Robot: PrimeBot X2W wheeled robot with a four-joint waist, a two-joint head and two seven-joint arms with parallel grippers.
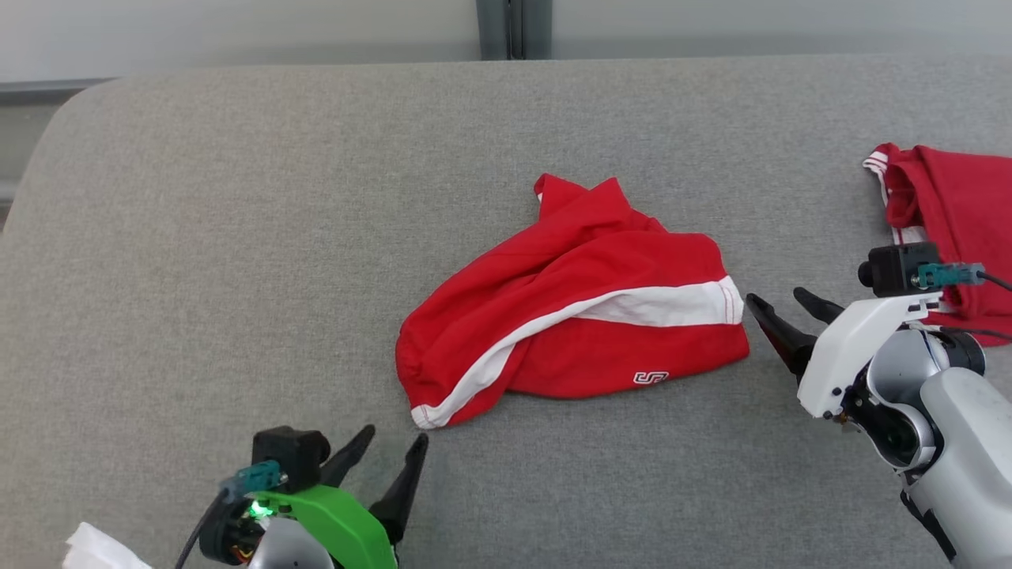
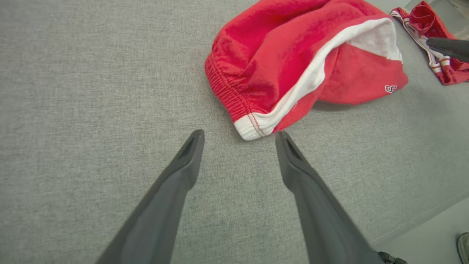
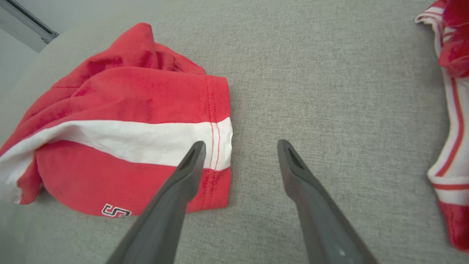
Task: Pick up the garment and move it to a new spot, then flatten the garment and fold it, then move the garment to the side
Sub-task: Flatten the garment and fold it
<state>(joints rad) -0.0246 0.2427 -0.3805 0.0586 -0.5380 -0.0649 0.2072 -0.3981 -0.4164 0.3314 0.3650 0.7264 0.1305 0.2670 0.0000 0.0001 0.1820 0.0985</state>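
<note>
Garment, crumpled red-and-white cloth shorts (image 1: pixel 573 316), bunched on grey fabric table (image 1: pixel 237 197); left pincer (image 1: pixel 395 436), right pincer (image 1: pixel 775 296) spread at opposite ends, likely readied for lifting.

I see the crumpled red garment with a white side band (image 1: pixel 577 316) bunched on itself, and its folds hide the layers underneath. The small white logo (image 1: pixel 651 378) near its hem is too small to read. A second red garment with white striped trim (image 1: pixel 957 197) runs off the head view's right edge, its lower part hidden behind my right arm's black wrist camera (image 1: pixel 897 267). A white crumpled scrap (image 1: pixel 99 549) at the lower left is cut by the bottom edge; I cannot tell what it is. In the left wrist view, a pale rounded shape (image 2: pixel 463 247) is clipped by the lower right corner and cannot be identified.
</note>
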